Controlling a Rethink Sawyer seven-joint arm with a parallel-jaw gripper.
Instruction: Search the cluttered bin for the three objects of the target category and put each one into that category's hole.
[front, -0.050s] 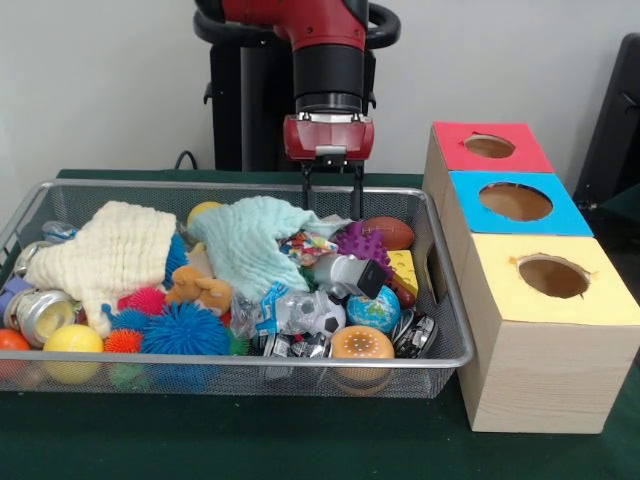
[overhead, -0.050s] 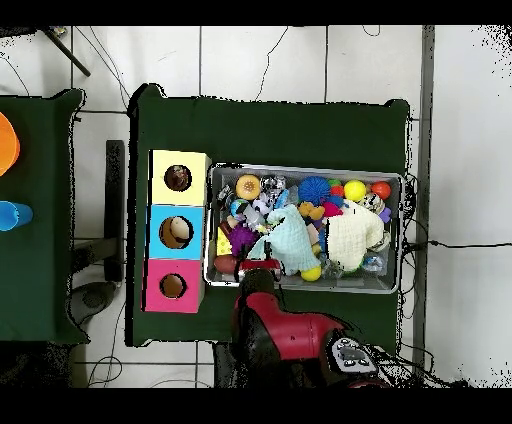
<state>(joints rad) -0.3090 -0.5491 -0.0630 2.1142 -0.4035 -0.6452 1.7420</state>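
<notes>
A wire bin (overhead, -0.050s: 305, 285) crammed with toys sits mid-table (overhead, -0.050s: 300, 125), beside yellow, blue and red holed boxes (overhead, -0.050s: 177, 232).

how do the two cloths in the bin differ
The cream cloth is pale yellow-white and lies toward the front view's left end of the wire bin; the mint cloth is pale green and lies near the middle. The mint cloth sits almost directly under the gripper; the cream cloth lies well off to one side of it. Both are soft, crinkle-textured cloths draped over toys, hiding what lies under them.
</notes>
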